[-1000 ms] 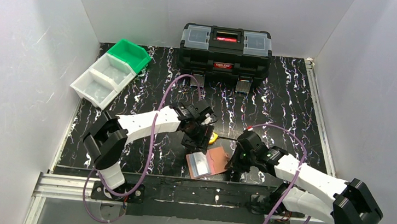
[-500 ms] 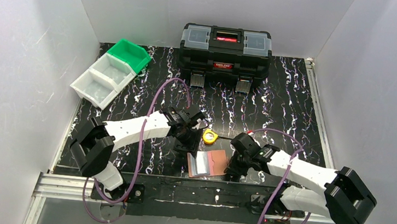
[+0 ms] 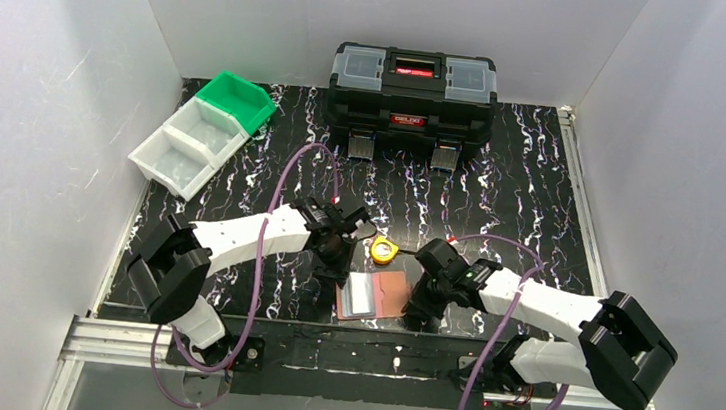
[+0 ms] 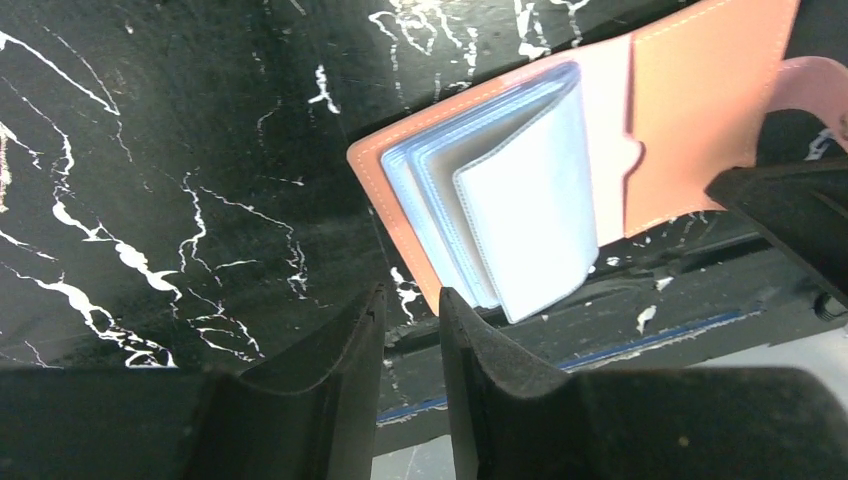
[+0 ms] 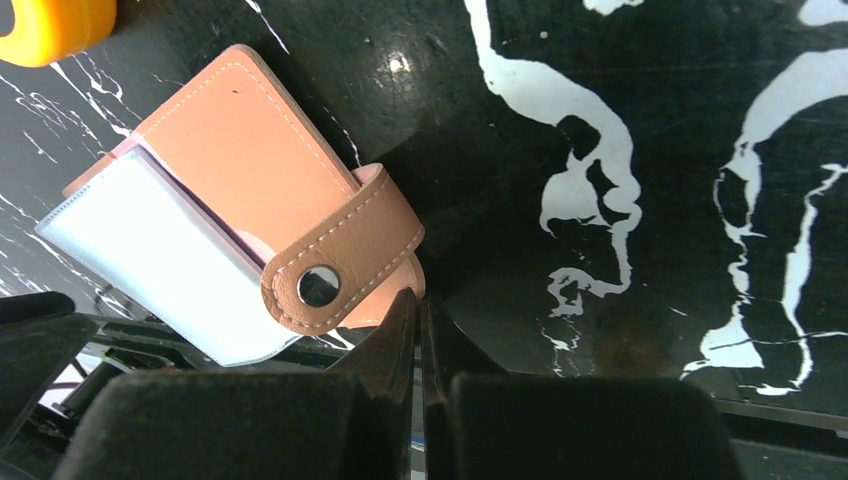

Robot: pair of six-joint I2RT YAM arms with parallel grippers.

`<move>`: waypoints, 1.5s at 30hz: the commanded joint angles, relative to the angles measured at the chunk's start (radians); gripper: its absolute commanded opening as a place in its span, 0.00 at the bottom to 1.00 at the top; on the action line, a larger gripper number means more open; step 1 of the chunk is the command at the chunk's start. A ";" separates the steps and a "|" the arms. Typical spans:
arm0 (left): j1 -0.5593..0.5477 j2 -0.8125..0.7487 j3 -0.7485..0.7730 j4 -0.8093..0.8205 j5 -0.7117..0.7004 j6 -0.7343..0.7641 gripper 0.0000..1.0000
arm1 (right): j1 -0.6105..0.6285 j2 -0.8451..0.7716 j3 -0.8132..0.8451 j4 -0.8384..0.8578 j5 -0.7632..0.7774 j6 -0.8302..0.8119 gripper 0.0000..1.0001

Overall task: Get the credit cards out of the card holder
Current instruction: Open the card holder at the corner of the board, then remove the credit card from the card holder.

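Note:
The tan leather card holder (image 3: 375,295) lies open near the table's front edge, pale bluish sleeves (image 4: 520,220) fanned up from it. No credit cards show outside the sleeves. My left gripper (image 3: 336,268) hangs at its left corner, jaws a narrow gap apart (image 4: 412,297), and the leather edge just reaches the tips without being held. My right gripper (image 3: 420,306) is at its right side with its fingers pressed together (image 5: 417,297), tips touching the cover's edge beside the snap tab (image 5: 340,260).
A round yellow tape measure (image 3: 384,250) sits just behind the card holder. The black toolbox (image 3: 412,91) stands at the back. White and green bins (image 3: 203,132) are at the back left. The table's front rail (image 3: 354,357) runs right below the holder.
Both grippers have moved at the card holder: the left one went slightly left, the right one slid left. The holder shifted slightly left.

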 commanded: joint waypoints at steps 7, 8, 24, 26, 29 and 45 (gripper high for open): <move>0.012 0.041 -0.005 0.063 0.036 -0.007 0.23 | 0.005 0.044 0.019 0.035 0.005 0.015 0.01; 0.012 0.048 0.002 0.070 0.041 -0.004 0.23 | 0.006 0.041 0.017 0.036 0.004 0.014 0.01; 0.012 0.151 0.114 0.116 0.115 0.026 0.23 | 0.020 0.036 0.037 0.050 -0.001 -0.014 0.01; 0.012 0.165 0.131 0.124 0.130 0.028 0.23 | 0.021 0.020 0.042 0.041 0.008 -0.024 0.03; 0.010 0.188 0.155 0.128 0.153 0.034 0.23 | 0.022 -0.026 0.048 0.025 0.031 -0.038 0.15; -0.030 0.318 0.242 0.134 0.220 0.044 0.24 | 0.027 -0.287 0.081 -0.110 0.102 -0.123 0.40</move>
